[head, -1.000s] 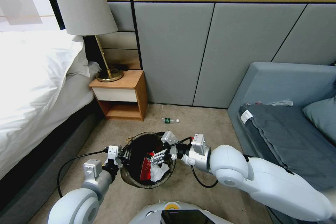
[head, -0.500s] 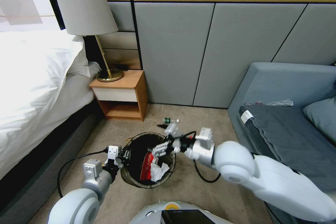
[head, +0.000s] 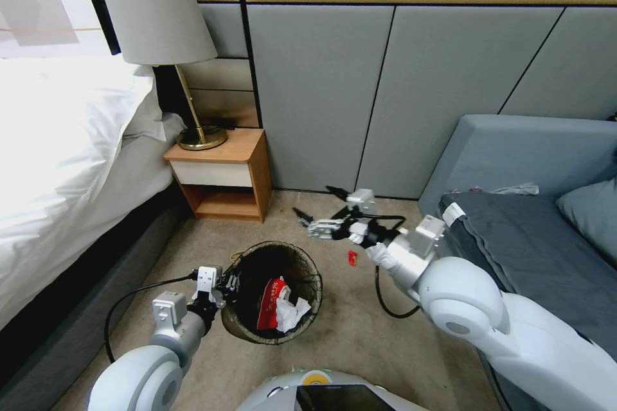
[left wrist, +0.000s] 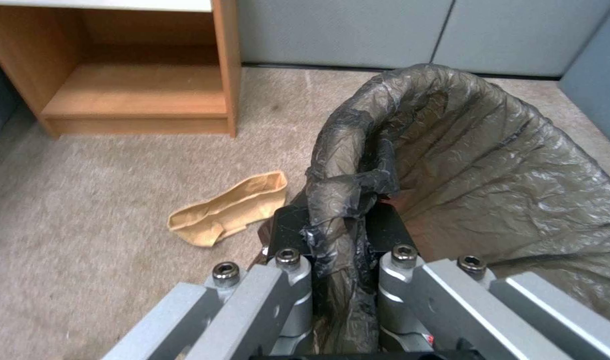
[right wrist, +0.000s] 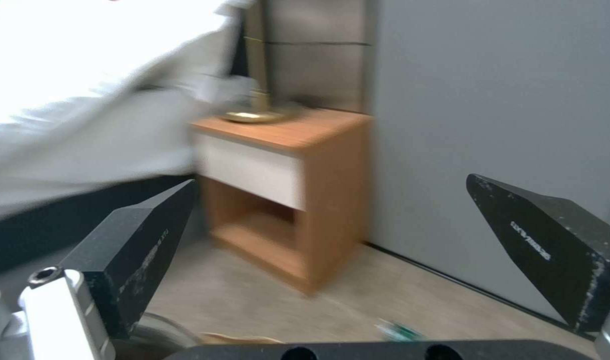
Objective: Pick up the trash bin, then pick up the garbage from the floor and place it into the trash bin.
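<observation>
The trash bin, with a dark liner over its rim, hangs just above the carpet. My left gripper is shut on its near-left rim, and the left wrist view shows the fingers pinching bunched liner. In the bin lie garbage pieces: a red-and-white wrapper and white paper. My right gripper is open and empty, high over the carpet past the bin near the wall. A small green-labelled bottle lies on the floor beyond it, blurred. A brown paper scrap lies beside the bin.
A wooden nightstand with a lamp stands at the back left, beside the bed. A grey sofa fills the right side. A small red object lies on the carpet under my right wrist. Grey wall panels close the back.
My right gripper has left the spot over the bin and swung out toward the wall, open wide. The wrapper and paper stay in the bin. The left gripper and bin have not moved.
</observation>
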{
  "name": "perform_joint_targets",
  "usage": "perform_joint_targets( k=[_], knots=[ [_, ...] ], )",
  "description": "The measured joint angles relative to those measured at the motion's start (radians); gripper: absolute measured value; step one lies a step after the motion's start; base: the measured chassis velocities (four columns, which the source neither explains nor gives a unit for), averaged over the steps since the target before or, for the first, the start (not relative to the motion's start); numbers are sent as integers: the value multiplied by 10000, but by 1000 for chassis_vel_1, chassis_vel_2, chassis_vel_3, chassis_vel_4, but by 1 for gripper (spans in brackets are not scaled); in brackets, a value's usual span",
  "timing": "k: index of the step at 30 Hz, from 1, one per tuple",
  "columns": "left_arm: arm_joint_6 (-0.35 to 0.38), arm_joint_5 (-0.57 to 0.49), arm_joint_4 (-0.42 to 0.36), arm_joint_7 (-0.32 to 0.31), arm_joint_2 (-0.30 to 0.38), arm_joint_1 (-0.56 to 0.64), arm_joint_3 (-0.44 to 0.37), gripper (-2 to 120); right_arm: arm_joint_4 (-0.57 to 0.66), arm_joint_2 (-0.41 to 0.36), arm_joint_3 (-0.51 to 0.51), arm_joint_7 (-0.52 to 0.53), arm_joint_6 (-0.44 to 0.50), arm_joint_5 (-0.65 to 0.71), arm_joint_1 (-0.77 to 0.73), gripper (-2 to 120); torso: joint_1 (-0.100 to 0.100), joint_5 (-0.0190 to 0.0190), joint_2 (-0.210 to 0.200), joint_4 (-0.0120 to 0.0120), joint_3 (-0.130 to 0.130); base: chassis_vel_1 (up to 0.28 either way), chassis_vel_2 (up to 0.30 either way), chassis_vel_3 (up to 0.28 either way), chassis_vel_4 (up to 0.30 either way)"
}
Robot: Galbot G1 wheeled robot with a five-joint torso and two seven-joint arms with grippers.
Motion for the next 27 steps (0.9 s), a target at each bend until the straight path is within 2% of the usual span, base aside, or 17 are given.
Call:
perform_joint_targets(
  k=[5,10,13,14,15,17,18,23,25,26,27],
  knots=[
    [-2,0,0,0,-19,-23,-7,6,172,-187,676,143,631,76,-229,100,0,0,0,-1,0,0,0,0,0],
    [-2,1,0,-6,-61,-40,-10,6,383,-236,1237,1166,1338,96,-708,100,0,-1,0,1,-1,0,0,0,0],
    [-4,3,0,-10,-69,-17,-29,6,389,-208,2548,1552,1665,-234,-2157,100,0,0,0,1,-1,0,0,0,0],
    [-4,3,0,-10,-69,-17,-29,6,389,-208,2548,1552,1665,-234,-2157,100,0,0,0,1,-1,0,0,0,0],
    [-3,4,0,-12,-78,7,-42,6,418,-194,3489,1563,1763,-632,-3216,100,0,1,0,-3,-1,0,0,0,0],
    [-4,4,0,-16,-102,39,-86,6,434,-70,4561,1548,1924,-1413,-4623,100,0,-1,0,-6,-1,0,0,0,0],
    [-4,4,0,-16,-102,39,-86,6,434,-70,4561,1548,1924,-1413,-4623,100,0,-1,0,-6,-1,0,0,0,0],
    [-9,128,0,-109,-676,325,-279,6,18,1105,5101,1976,2411,-3198,-5994,100,0,-2,0,9,-1,0,0,0,0],
    [-12,274,0,-114,-716,390,-281,6,-331,1647,5761,1583,2744,-4390,-6907,100,0,-1,0,1,-1,0,0,0,0],
    [-12,274,0,-114,-716,390,-281,6,-331,1647,5761,1583,2744,-4390,-6907,100,0,-1,0,1,-1,0,0,0,0],
    [-36,521,0,-51,-736,468,-277,6,-519,2063,6330,1190,3005,-5152,-7569,100,0,-1,0,-1,-2,0,0,0,0]
  ],
)
